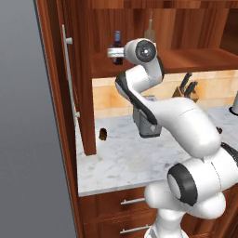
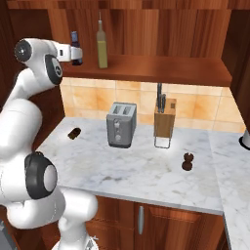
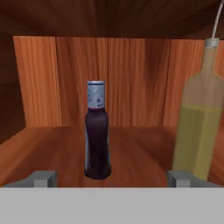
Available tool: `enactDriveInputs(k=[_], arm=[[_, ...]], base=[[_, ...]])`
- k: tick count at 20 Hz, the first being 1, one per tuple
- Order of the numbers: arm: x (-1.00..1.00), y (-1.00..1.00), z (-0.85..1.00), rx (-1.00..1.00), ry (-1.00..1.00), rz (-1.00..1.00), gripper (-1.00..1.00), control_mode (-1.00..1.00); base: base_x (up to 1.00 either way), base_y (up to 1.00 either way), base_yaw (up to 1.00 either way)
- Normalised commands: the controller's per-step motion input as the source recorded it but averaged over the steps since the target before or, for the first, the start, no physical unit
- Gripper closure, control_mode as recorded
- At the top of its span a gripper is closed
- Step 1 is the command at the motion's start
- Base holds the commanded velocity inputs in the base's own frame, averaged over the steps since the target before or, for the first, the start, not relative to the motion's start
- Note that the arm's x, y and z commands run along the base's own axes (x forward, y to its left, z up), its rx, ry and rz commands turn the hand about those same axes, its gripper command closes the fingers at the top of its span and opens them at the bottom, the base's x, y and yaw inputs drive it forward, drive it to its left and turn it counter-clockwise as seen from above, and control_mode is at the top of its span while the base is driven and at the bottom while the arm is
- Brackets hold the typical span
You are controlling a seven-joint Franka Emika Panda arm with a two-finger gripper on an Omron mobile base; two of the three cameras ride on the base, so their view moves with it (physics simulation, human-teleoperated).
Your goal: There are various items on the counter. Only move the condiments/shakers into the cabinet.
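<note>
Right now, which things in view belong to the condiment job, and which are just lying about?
Job:
- dark bottle, on cabinet shelf, gripper open before it
- oil bottle, on shelf
- pepper mill, on counter

Lying about:
- toaster
- knife block
- brown lump

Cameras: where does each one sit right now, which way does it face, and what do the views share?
Left base view: behind-left, facing the cabinet; white arm rises lower right.
Right base view: behind-right, over the counter; arm at left.
Hand view: inside the cabinet, gripper open before the dark bottle.
Shared: dark bottle and oil bottle standing on the shelf.
</note>
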Motion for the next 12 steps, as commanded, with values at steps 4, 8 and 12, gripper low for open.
enactDriveInputs(k=[4, 8, 12], arm=[[-1.00, -0.42, -0.61, 0.00, 0.27, -0.23, -1.00, -1.00], [-0.89, -0.64, -0.70, 0.00, 0.43, -0.29, -1.00, -1.00], [-0.43, -0.91, -0.80, 0.00, 0.60, -0.35, -1.00, -1.00]], base=[[0.00, 0.00, 0.00], [0.00, 0.00, 0.00], [0.00, 0.00, 0.00]])
